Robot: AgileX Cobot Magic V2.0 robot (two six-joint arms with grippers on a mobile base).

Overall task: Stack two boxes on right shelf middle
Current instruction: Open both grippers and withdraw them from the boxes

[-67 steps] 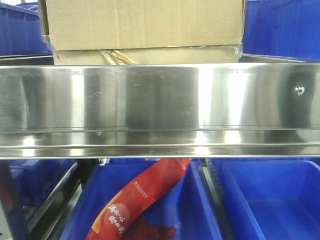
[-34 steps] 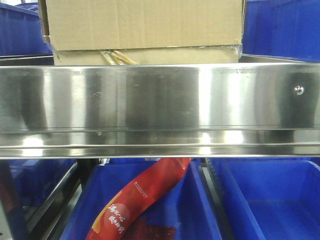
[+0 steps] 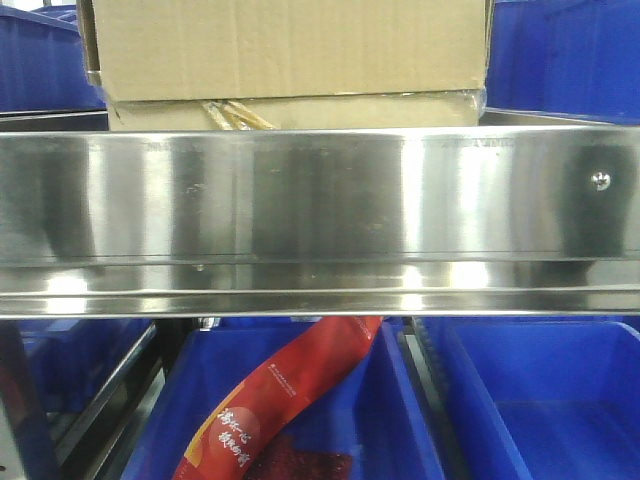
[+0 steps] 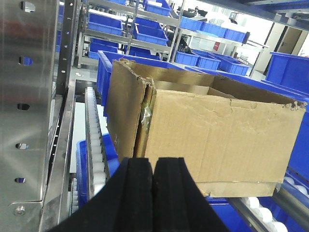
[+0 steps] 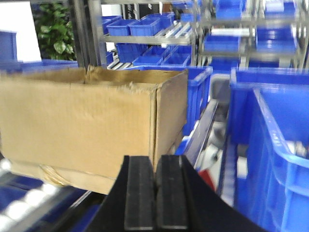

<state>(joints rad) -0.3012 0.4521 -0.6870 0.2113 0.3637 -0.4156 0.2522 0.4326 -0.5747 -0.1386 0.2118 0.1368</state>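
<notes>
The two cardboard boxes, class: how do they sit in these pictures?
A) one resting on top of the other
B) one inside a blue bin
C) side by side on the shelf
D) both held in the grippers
A: in the front view the taller box sits on the flatter box behind the shelf rail, and both the left gripper and right gripper are shut on nothing.
</notes>
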